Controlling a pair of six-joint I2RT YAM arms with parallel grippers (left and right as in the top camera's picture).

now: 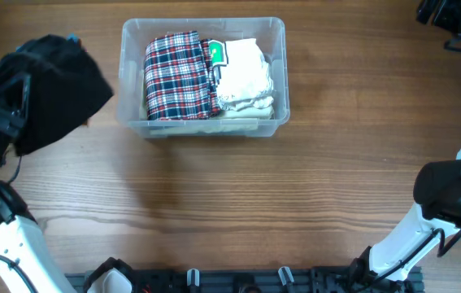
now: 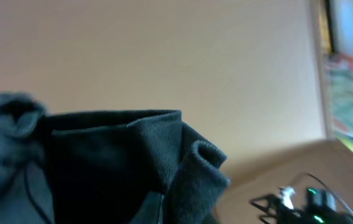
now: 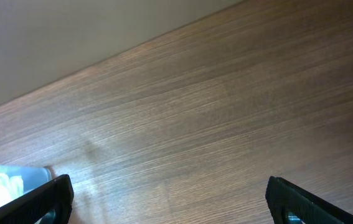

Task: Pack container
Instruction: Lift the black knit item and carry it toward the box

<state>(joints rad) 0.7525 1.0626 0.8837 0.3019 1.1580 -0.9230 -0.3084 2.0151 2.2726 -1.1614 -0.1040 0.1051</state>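
Jaws: those of the right gripper [image 3: 169, 182] stand wide apart with nothing between them, one finger at each lower corner of the right wrist view and bare wood grain below. Those of the left gripper [image 1: 9, 110] are buried in a dark cloth [image 1: 51, 85], closed on it.

Container [image 1: 203, 21]: a clear bin in the upper middle of the overhead frame, standing on the table [image 1: 295, 179]. Inside, a folded plaid cloth [image 1: 181, 75] in red, white and navy fills the left half, and a folded white cloth [image 1: 245, 77] fills the right half. The two lie side by side, touching. A small green tag [image 1: 217, 54] sits where they meet, toward the top.

Dark cloth: bunched at the left edge of the overhead frame, to the left of the bin and just beside its left wall. In the left wrist view it fills the lower left, with a plain wall behind — no finger shows there.

Right arm: its gripper sits in the upper right corner of the overhead frame, well apart from the bin. A pale corner, seemingly of the bin, shows at the lower left edge of the right wrist view.
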